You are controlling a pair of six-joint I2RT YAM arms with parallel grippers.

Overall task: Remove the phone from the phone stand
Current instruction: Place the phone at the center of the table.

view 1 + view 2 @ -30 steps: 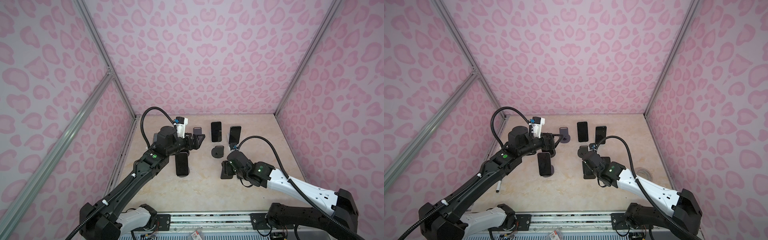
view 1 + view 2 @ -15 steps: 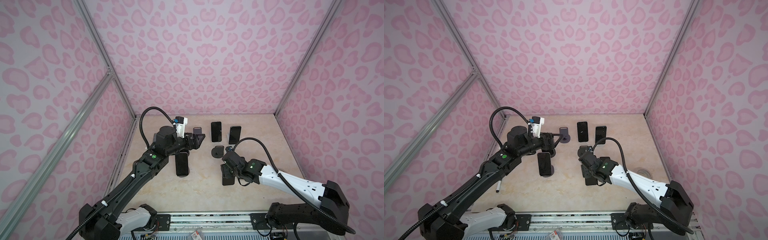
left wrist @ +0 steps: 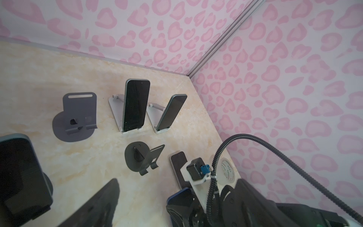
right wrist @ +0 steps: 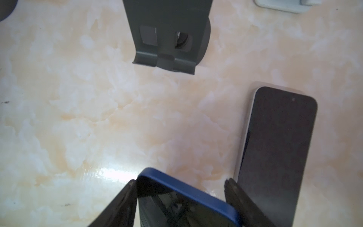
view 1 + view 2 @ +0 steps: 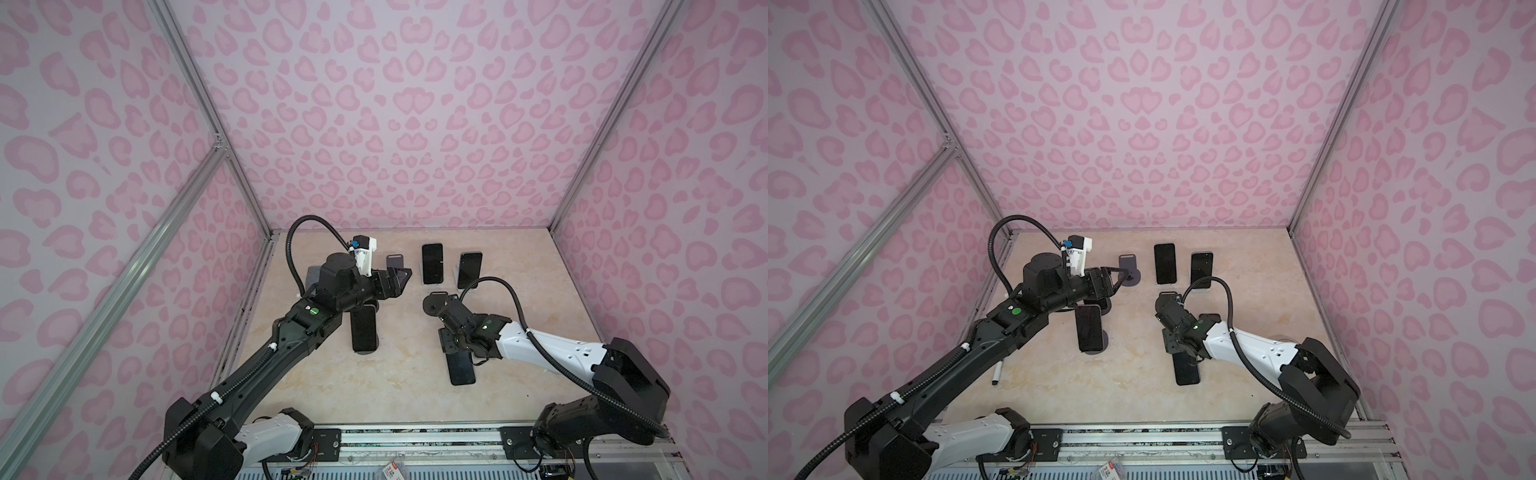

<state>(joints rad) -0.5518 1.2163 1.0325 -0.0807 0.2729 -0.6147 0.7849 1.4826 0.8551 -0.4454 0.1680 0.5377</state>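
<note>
Your right jaws, clamped on the blue-cased black phone [image 5: 461,368], have drawn it toward lower centre, clear of the dark grey round-based stand [image 5: 432,302]: removal looks done. Left jaws stand open, empty.

Just in front of the empty dark stand [image 5: 433,302], the right gripper [image 5: 455,352] grips one end of a dark phone [image 5: 462,369]. The left gripper [image 5: 401,282] hangs to that stand's left, jaws spread.
</note>
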